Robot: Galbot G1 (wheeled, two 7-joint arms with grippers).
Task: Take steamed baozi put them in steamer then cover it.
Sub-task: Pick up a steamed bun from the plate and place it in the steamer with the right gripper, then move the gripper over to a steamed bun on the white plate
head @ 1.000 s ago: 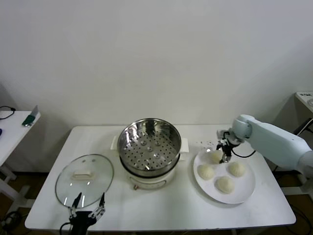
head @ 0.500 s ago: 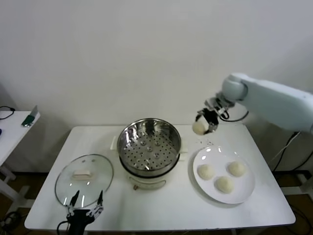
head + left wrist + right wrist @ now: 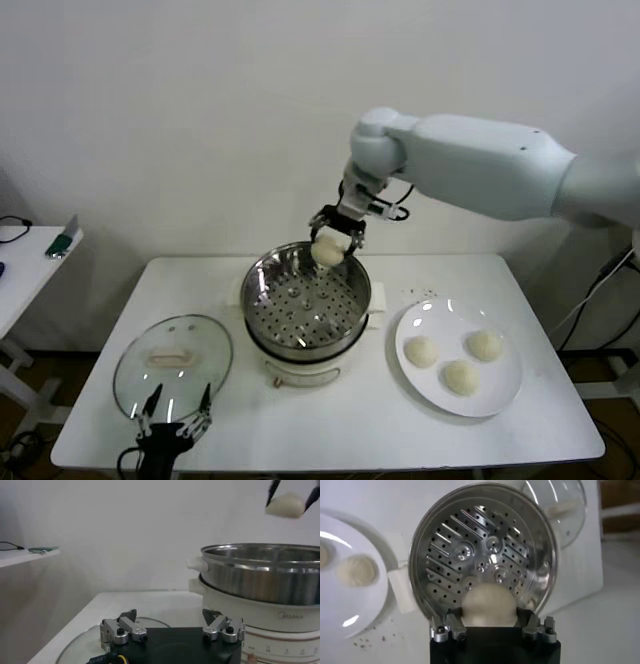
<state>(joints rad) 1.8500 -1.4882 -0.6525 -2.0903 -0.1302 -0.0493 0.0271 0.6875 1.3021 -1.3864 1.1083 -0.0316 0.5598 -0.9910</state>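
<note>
While the right gripper (image 3: 329,236) holds one smooth cream-white baozi (image 3: 327,251) above the shiny steamer (image 3: 305,300), the left gripper (image 3: 176,424) waits wide open.

Only one piece of lettering showed. In the left wrist view, a faint grey brand mark stood on the white base (image 3: 280,617) of the steamer (image 3: 265,575), low on its side wall; it looked like "Midea", though the letters were too pale to be sure. Below it, near the bottom edge of the same base, a row of small dial marks ran along the wall, too small to read. In the head view and the right wrist view, no text, number or sign could be read.
</note>
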